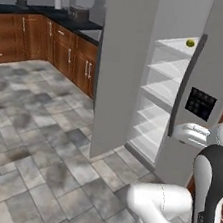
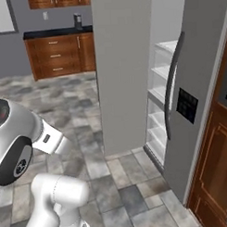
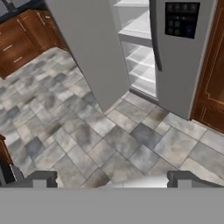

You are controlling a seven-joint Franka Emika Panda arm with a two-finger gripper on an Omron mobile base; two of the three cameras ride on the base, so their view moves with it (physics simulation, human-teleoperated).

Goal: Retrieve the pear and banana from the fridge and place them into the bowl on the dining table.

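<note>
Nearest me, the pincer [image 3: 112, 179] is hanging above the grey stone floor tiles [image 3: 87, 131] with its two dark fingertips [image 3: 41, 178] standing spread wide apart, nothing sitting between them. Beyond it the tiles are running up to the fridge [image 1: 210, 72], whose left door [image 1: 121, 69] is standing swung out toward me, at an angle, while the right door is staying closed, showing its long dark handle [image 1: 183, 89] and a black control panel [image 1: 200, 103]. Between the two doors the white interior is showing, with clear shelves [image 1: 161, 93] stacking up one above another. On an upper shelf, far back and near the right door's edge, the pear [image 1: 190, 43] is sitting as a small yellow-green ball. Further off to the left, brown wooden cupboards [image 1: 23, 39] are lining the wall under a dark bench [image 1: 52, 14] that is carrying a few small appliances.
</note>
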